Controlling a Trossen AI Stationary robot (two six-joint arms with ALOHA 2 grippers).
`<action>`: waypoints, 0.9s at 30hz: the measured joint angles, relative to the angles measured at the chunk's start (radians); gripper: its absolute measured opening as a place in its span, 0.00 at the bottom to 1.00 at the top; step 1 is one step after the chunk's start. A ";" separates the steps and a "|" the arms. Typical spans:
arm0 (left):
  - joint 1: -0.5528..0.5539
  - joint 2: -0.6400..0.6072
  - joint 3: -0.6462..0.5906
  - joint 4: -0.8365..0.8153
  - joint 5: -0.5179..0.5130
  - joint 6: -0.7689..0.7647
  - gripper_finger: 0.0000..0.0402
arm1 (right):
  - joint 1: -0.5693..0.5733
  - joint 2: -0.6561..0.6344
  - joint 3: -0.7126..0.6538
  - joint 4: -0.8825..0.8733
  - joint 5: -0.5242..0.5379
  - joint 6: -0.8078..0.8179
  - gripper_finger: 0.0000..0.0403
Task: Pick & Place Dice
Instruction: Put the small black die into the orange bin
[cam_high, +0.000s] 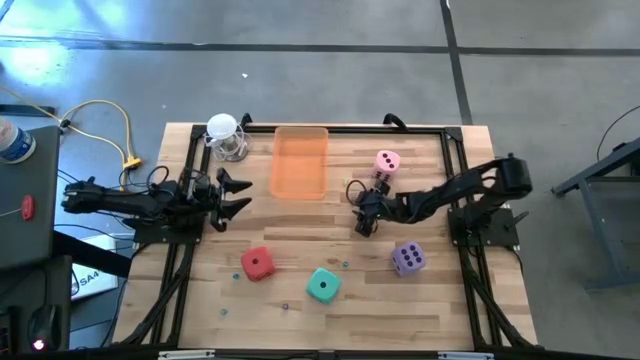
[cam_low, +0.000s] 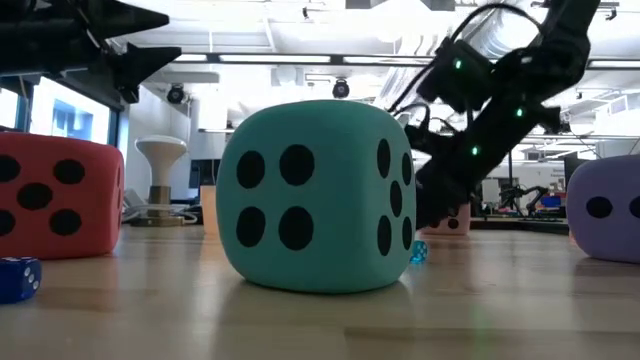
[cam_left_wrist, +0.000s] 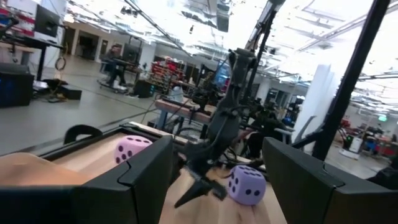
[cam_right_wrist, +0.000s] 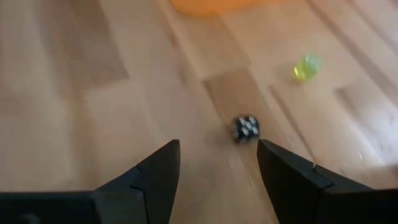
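Four big soft dice rest on the wooden table: pink (cam_high: 387, 162) near the far right, purple (cam_high: 408, 258), teal (cam_high: 322, 285) and red (cam_high: 257, 263) toward the near edge. In the low view the teal die (cam_low: 315, 195) fills the middle, with red (cam_low: 55, 195) and purple (cam_low: 605, 210) at the sides. My right gripper (cam_high: 358, 210) hovers open just left of the pink die, tilted down at the table. In its wrist view the open fingers (cam_right_wrist: 217, 152) frame a tiny black die (cam_right_wrist: 247, 127). My left gripper (cam_high: 243, 193) waits open at the table's left edge, touching nothing.
A translucent orange tray (cam_high: 300, 160) lies at the far middle, with a white-topped glass object (cam_high: 225, 138) to its left. Tiny dice are scattered about: a green one (cam_right_wrist: 308, 67), a blue one (cam_low: 18, 278) and a cyan one (cam_low: 418, 252). A black frame rims the table.
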 joint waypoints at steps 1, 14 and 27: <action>-0.006 0.015 0.000 0.012 0.000 0.000 0.60 | 0.000 0.012 0.000 0.012 0.028 0.013 0.51; -0.025 0.102 0.000 0.044 0.000 -0.003 0.60 | -0.048 0.073 0.001 0.093 -0.004 0.140 0.50; -0.028 0.102 0.000 0.042 -0.001 -0.001 0.60 | -0.062 0.143 0.003 0.178 -0.009 0.127 0.37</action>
